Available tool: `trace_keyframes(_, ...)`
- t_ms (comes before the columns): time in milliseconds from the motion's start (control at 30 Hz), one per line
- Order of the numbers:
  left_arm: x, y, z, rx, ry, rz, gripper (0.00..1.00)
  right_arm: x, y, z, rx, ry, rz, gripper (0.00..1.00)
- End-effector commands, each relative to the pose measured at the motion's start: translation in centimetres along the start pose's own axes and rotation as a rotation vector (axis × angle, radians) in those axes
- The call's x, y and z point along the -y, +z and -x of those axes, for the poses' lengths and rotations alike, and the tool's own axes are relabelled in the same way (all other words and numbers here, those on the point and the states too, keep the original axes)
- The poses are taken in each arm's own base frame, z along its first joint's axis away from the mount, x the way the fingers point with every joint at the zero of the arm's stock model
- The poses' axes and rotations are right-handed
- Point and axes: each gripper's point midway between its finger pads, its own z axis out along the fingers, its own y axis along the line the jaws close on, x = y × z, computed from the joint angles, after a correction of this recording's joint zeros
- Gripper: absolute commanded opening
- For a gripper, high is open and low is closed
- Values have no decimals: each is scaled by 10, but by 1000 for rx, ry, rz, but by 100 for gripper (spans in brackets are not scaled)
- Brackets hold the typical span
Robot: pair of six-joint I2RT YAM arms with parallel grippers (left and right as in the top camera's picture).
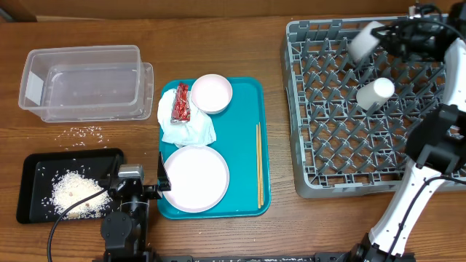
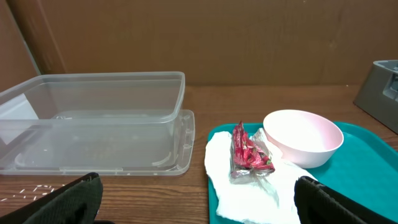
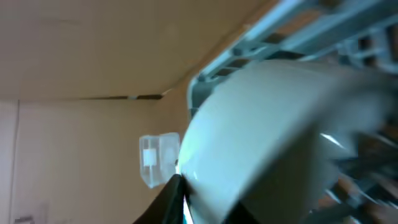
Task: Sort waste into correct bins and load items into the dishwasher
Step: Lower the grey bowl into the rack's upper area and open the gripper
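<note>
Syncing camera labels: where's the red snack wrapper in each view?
Overhead: red wrapper on the white napkin, upper left of the teal tray.
Left wrist: wrapper right of centre, low, beside the pink dish.
Right wrist: not in it.
Shared landmark: clear tub, left of it in both.

Soft, even light is falling from above in the overhead view on the table (image 1: 291, 225). The clear tub (image 1: 84, 80) and the dish rack (image 1: 293, 109) are casting only short, faint shadows. The large plate (image 1: 195, 178) is glaring almost pure white. At the upper right of the frame, the pale cup (image 1: 362, 42) is appearing smeared.

The left wrist view is showing sharp detail in the middle, while the dark fingers (image 2: 339, 202) of the left end effector (image 2: 199, 202) are looking soft in the lower corners.

The right wrist view is looking heavily blurred, with the cup (image 3: 267, 124) out of focus.
</note>
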Motion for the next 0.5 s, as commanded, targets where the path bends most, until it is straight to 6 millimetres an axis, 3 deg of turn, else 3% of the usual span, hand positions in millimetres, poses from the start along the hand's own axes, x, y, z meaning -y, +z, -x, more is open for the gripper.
trace_keyframes(0,2,0,-1,2,20,-6,100,5,-39,18,118,-1,-215,18)
trace_keyframes(133,2,0,-1,2,19,-6,100,-2,-80,24,234,48,-402,24)
trace_keyframes(267,2,0,-1,2,19,-6,100,-20,-105,21,298,28,-499,32)
trace_keyframes(367,2,0,-1,2,20,-6,100,-27,-103,16,303,11,-559,35)
trace_keyframes(467,2,0,-1,2,20,-6,100,-33,-83,10,257,-49,-573,41)
